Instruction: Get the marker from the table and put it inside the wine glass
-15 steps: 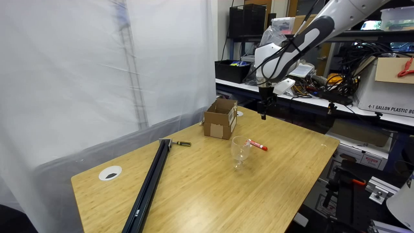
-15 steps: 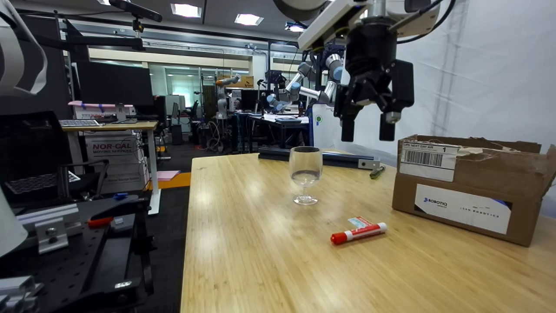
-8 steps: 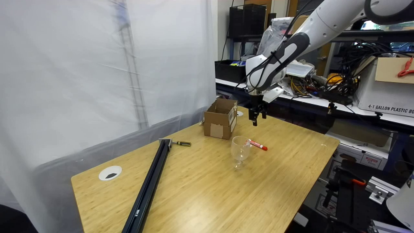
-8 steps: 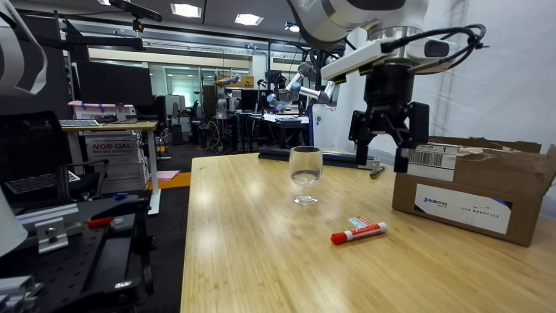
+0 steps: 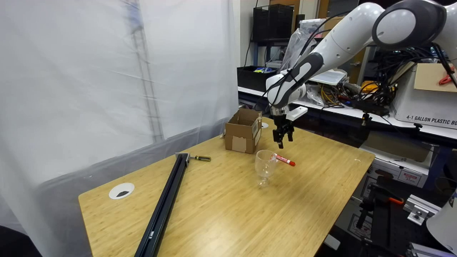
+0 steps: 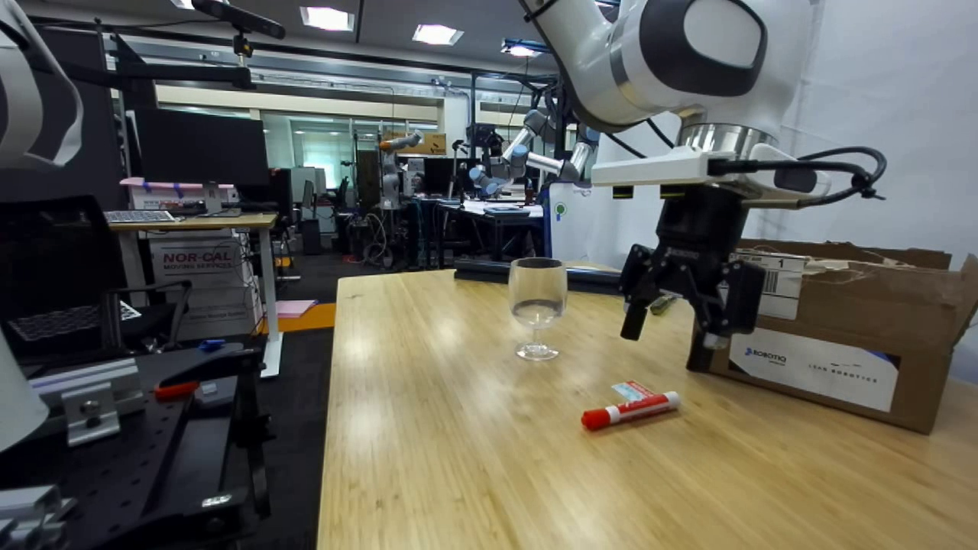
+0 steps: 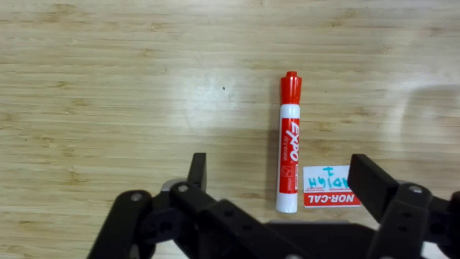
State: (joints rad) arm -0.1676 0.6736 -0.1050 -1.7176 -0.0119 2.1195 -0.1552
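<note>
Though near, marker [image 6: 631, 411] outside wine glass [image 6: 538, 304] (upright).

In an exterior view the long black metal bar [image 5: 164, 207] runs out at the near edge, its white marking too small to read. There the clear stemmed wine glass [image 5: 265, 165] leaves the whitish end of the thin red-and-white marker [image 5: 285, 160] hard to make out. In an exterior view the black two-fingered gripper [image 6: 666, 346] hides the bar's right end and part of the open brown cardboard box [image 6: 848, 305], itself cut off at right. In the wrist view the gripper is blurred, cut off at the near edge, and covers the far right corner of the flat white-and-red paper card [image 7: 329, 187]. A tiny dark speck [image 7: 223, 88] on the light-wood tabletop [image 7: 107, 126] is too small to identify.
</note>
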